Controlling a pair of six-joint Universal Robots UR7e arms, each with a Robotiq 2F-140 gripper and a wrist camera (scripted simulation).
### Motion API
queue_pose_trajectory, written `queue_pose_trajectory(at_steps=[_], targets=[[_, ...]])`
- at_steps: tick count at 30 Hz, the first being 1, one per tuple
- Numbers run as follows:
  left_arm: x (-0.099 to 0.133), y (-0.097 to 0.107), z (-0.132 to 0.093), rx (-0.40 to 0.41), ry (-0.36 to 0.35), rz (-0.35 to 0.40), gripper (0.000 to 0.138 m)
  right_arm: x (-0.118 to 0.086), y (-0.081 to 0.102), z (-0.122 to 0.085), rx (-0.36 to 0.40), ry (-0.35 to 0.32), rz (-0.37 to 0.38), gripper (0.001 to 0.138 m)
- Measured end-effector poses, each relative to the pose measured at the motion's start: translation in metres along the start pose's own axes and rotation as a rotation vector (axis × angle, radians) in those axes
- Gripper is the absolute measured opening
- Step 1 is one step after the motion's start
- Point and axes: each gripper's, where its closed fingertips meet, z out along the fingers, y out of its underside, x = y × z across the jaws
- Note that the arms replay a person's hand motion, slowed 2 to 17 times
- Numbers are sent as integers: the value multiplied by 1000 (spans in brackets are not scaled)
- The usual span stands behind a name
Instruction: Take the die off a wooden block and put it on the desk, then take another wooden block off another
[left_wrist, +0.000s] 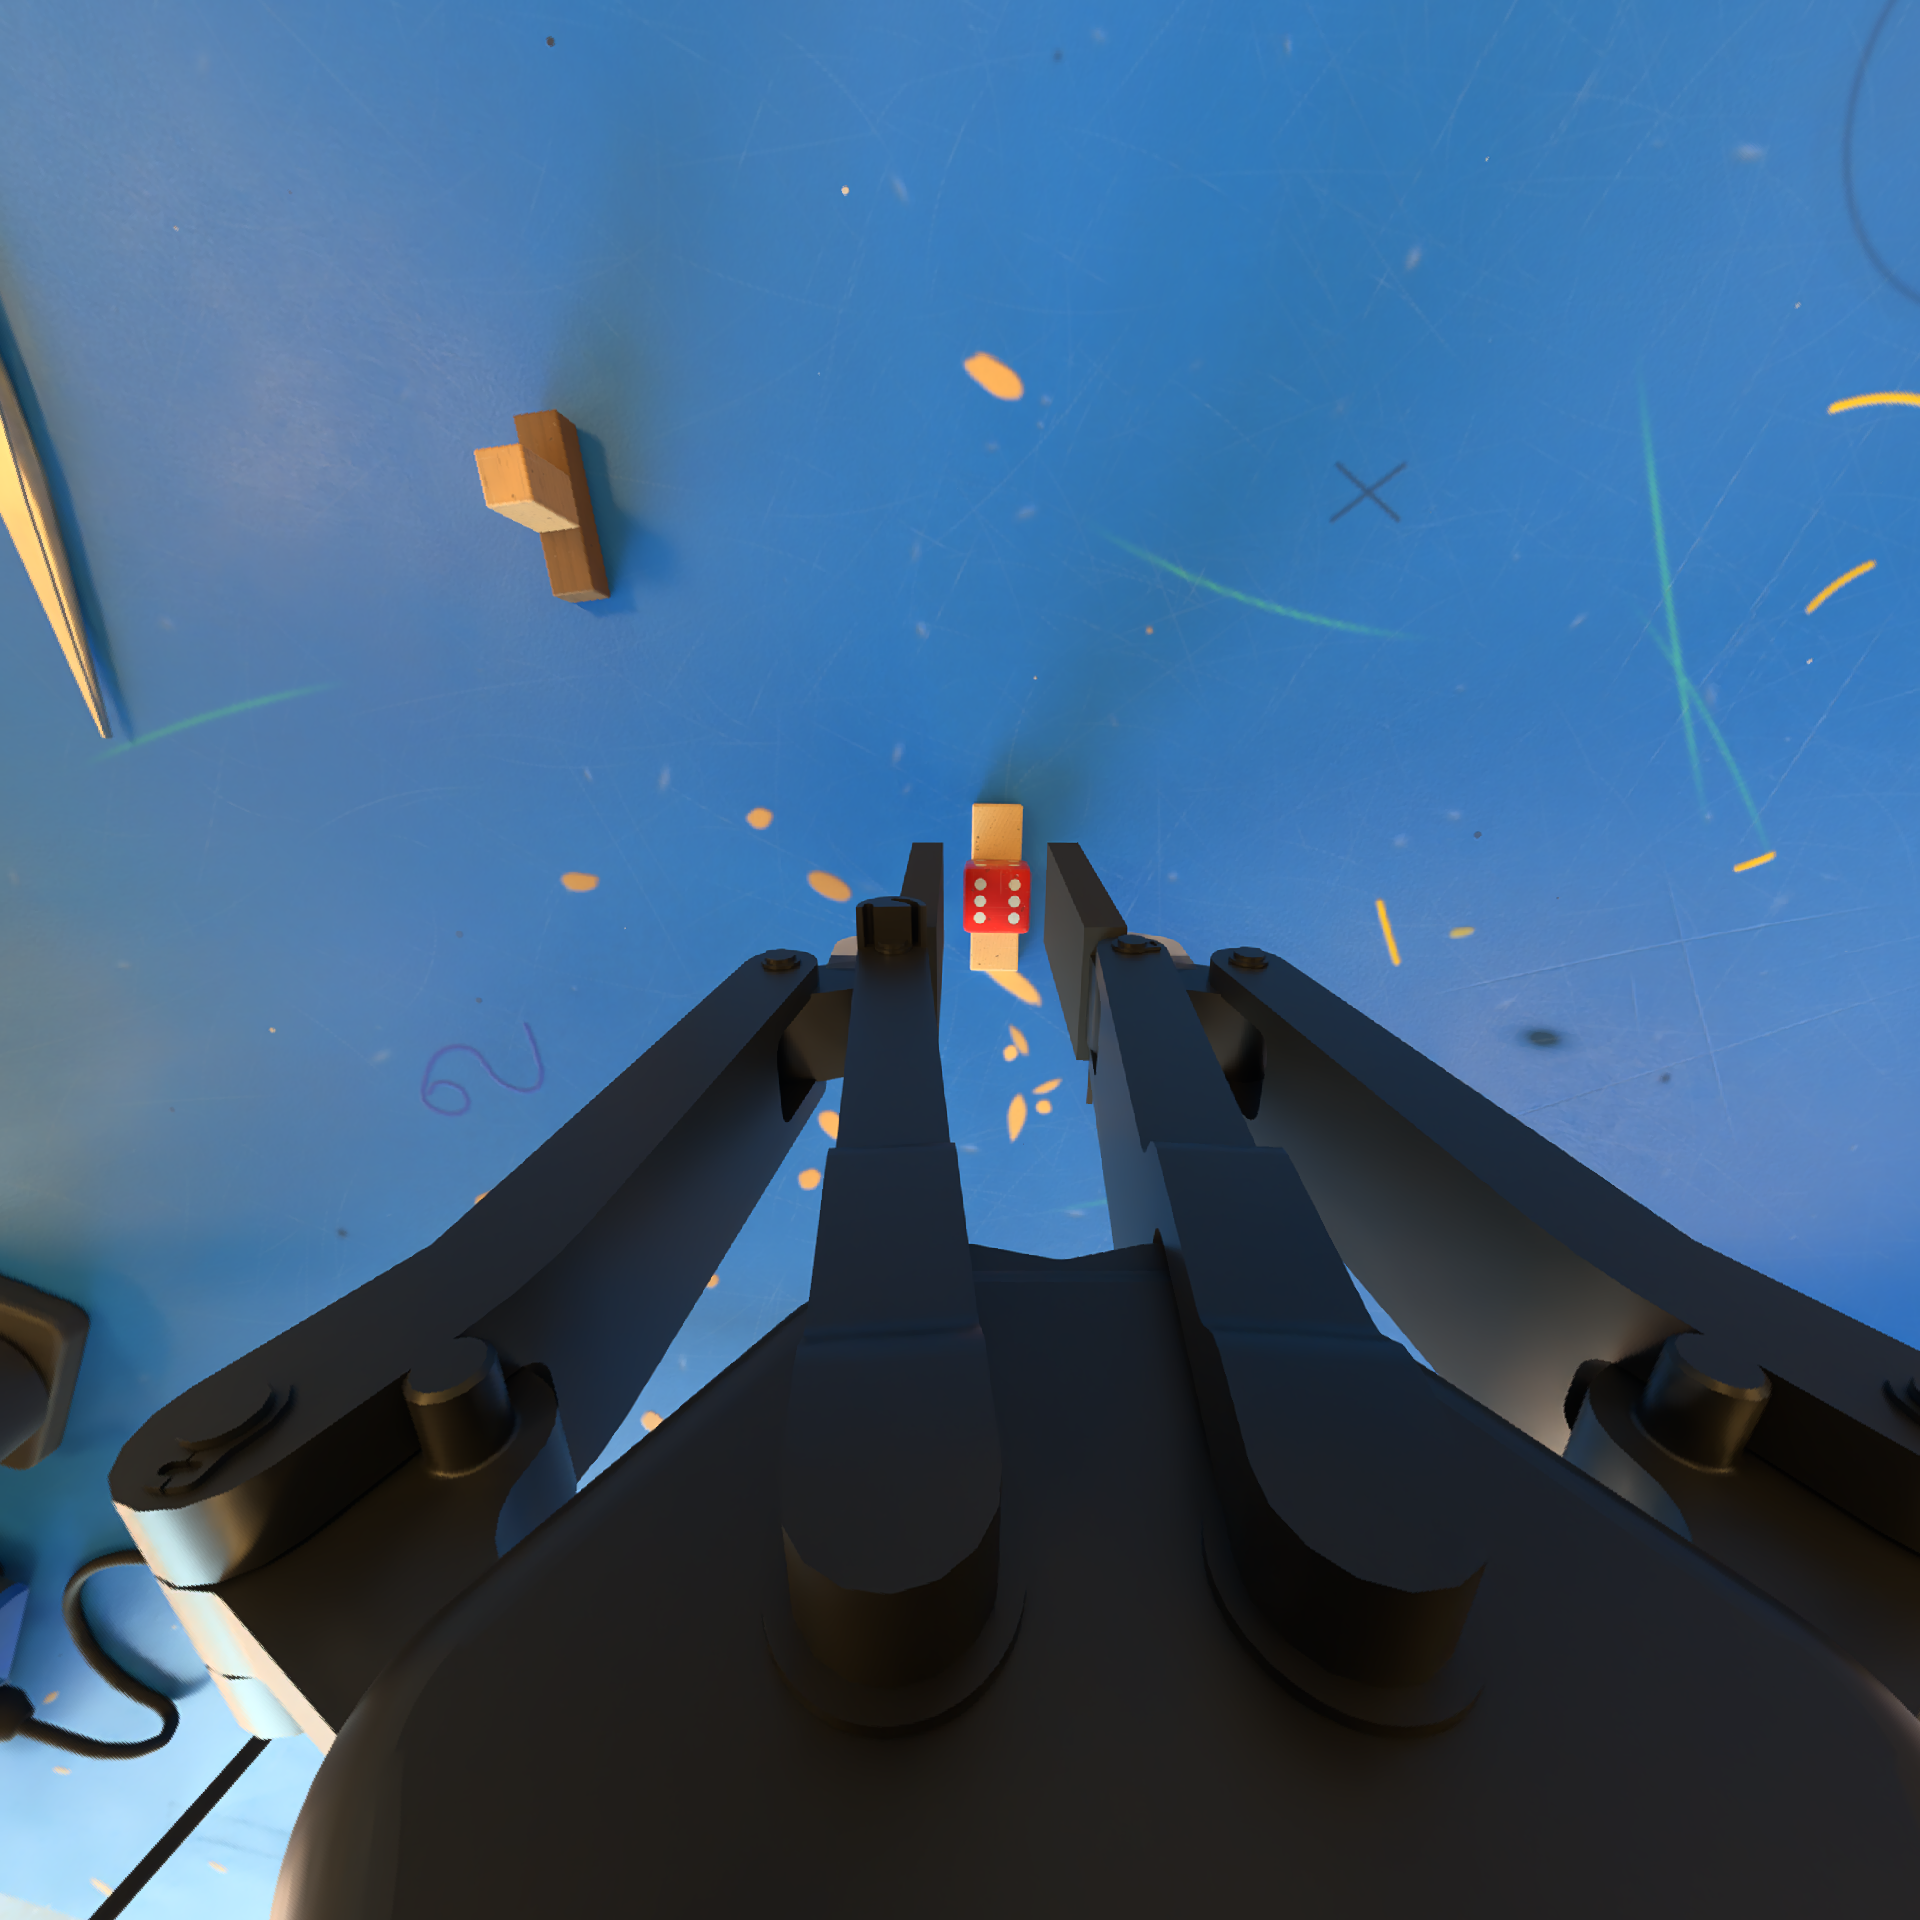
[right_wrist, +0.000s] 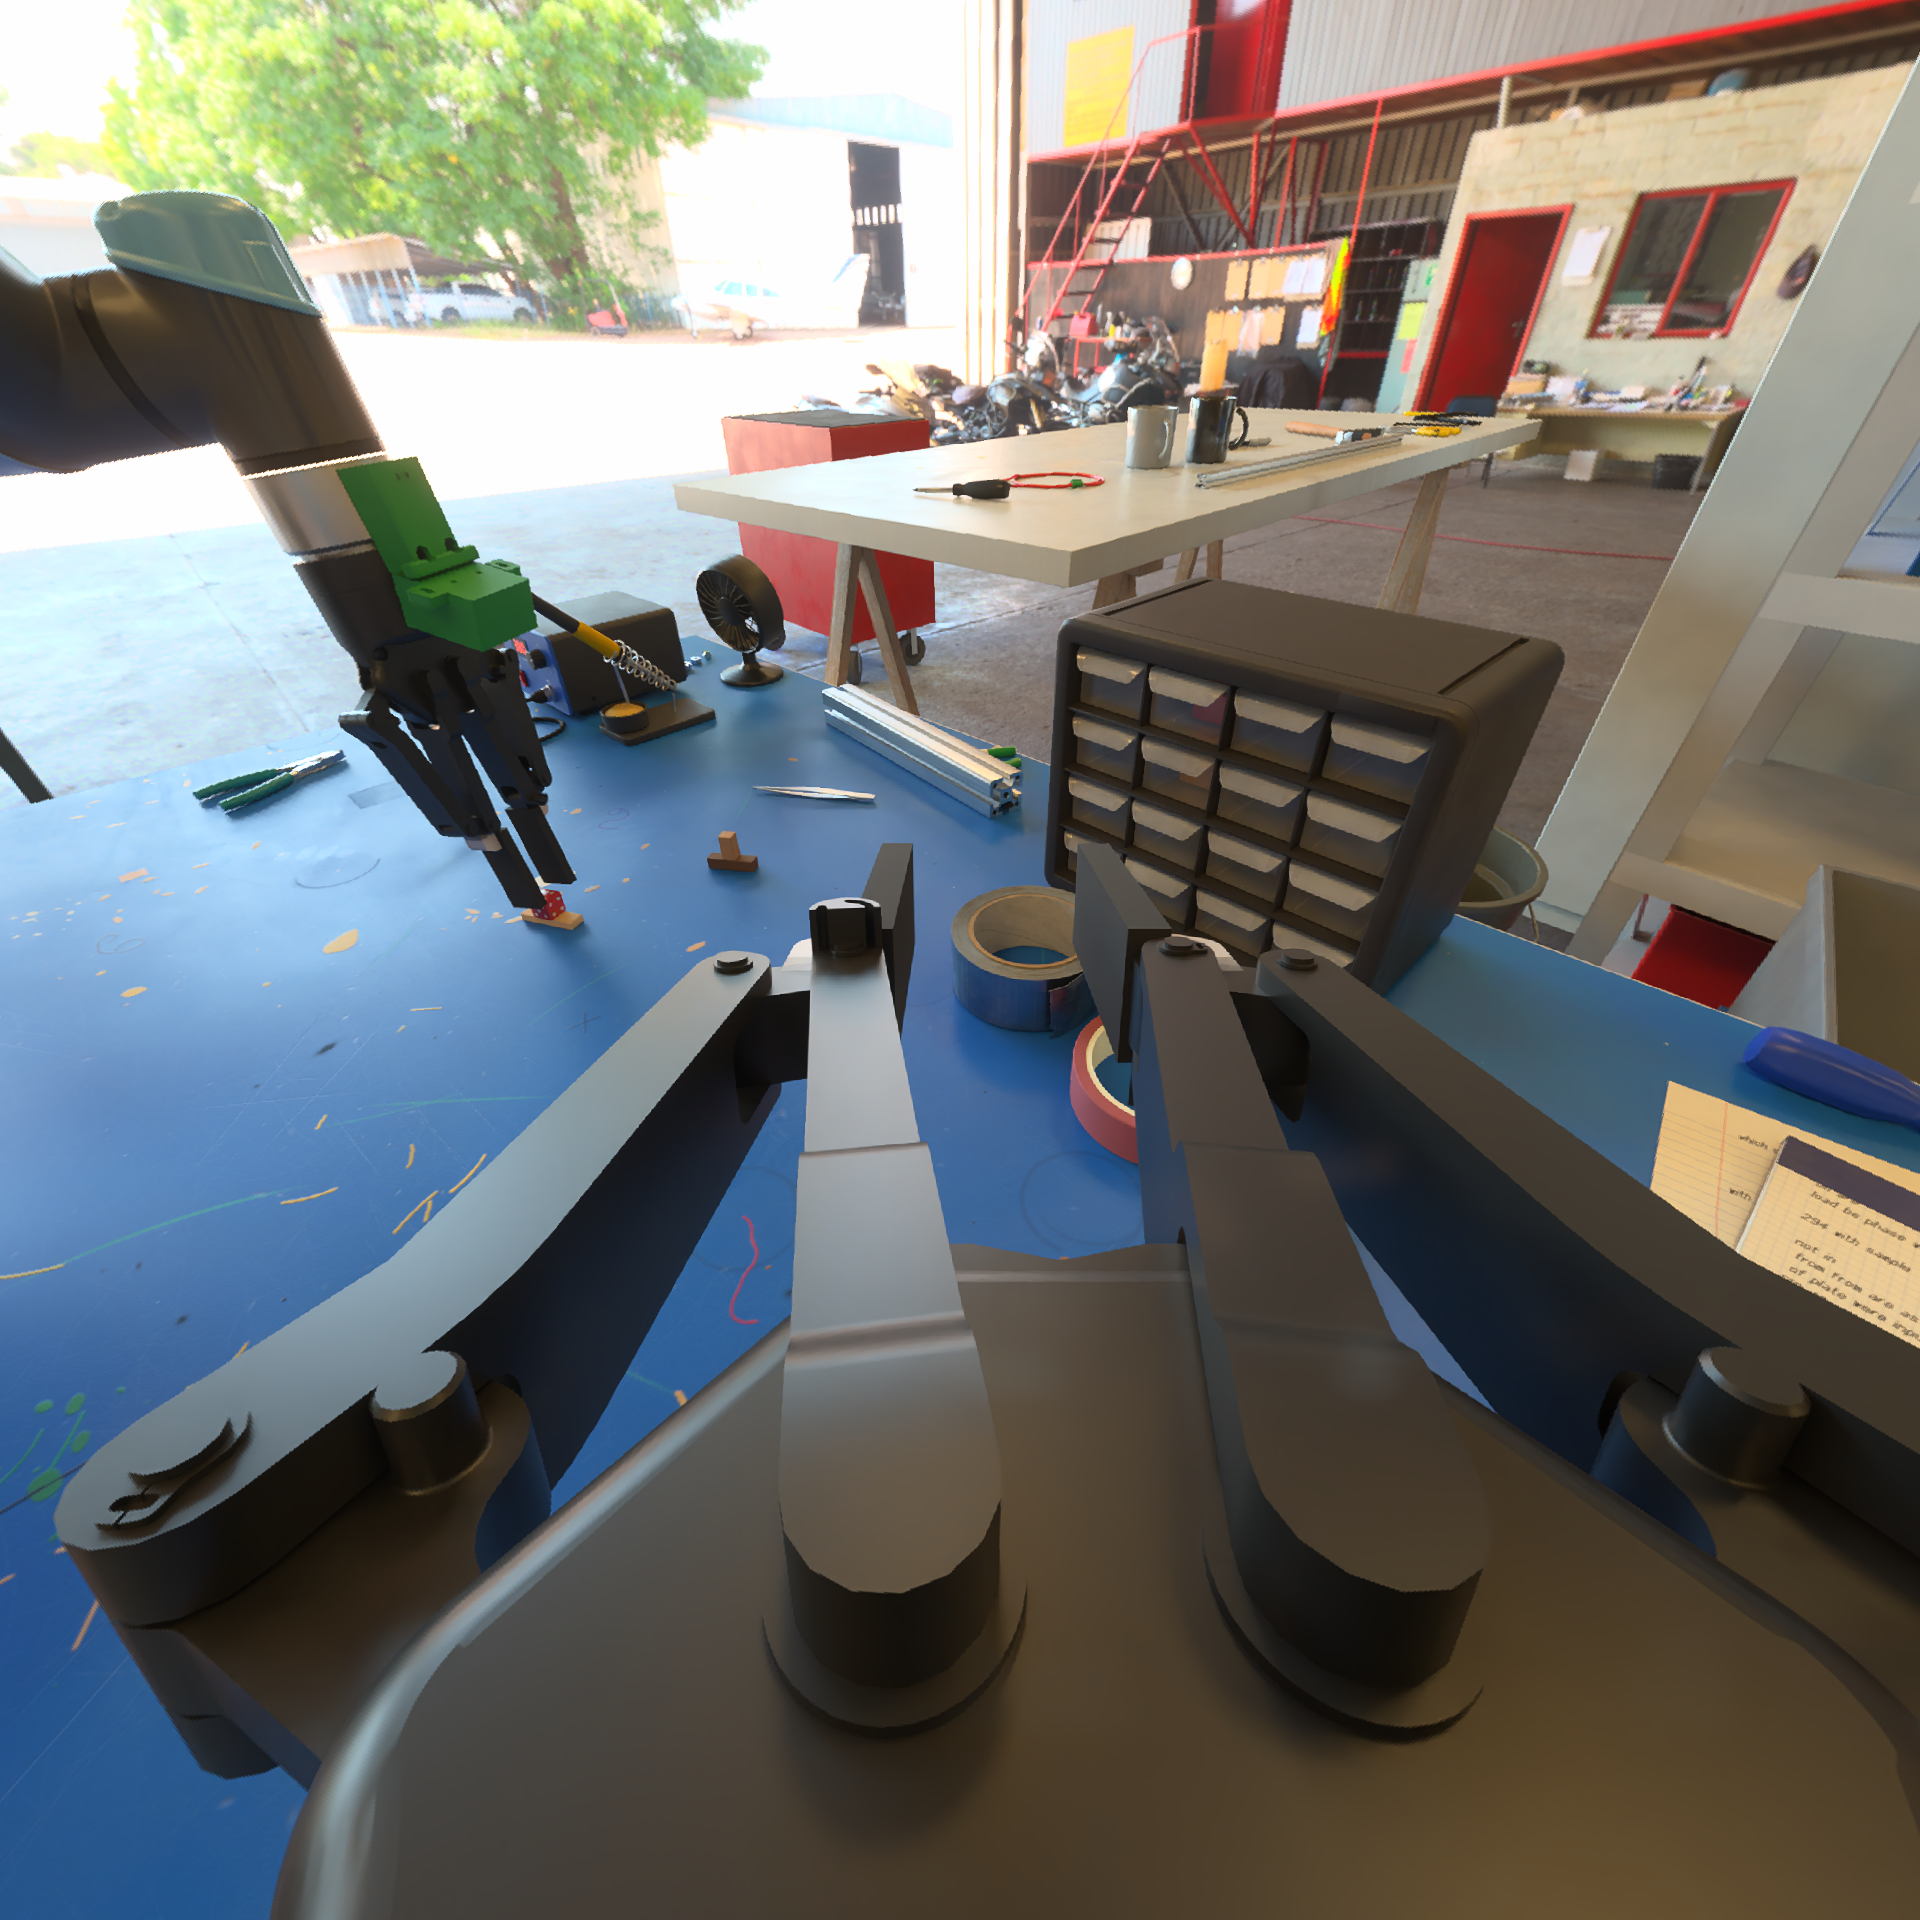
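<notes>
At the centre of the left wrist view, the red die (left_wrist: 996, 896) is seen resting on a pale wooden block (left_wrist: 995, 831) on the blue desk (left_wrist: 1351, 727). It is flanked, ungripped, by the parted left gripper (left_wrist: 995, 883). Two stacked wooden blocks (left_wrist: 542, 501) lie upper left. The right gripper (right_wrist: 992, 914) is held open and empty.

A dark box of little drawers (right_wrist: 1288, 769) sits on the blue desk. Two tape rolls (right_wrist: 1013, 961) lie beside it. A small fan (right_wrist: 740, 615) stands far back.
</notes>
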Motion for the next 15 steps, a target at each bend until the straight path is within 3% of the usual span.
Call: queue_pose_trajectory(at_steps=[15], targets=[[-1, 2, 8, -34, 24, 3, 27, 4, 3, -1, -8, 2, 19, 43]])
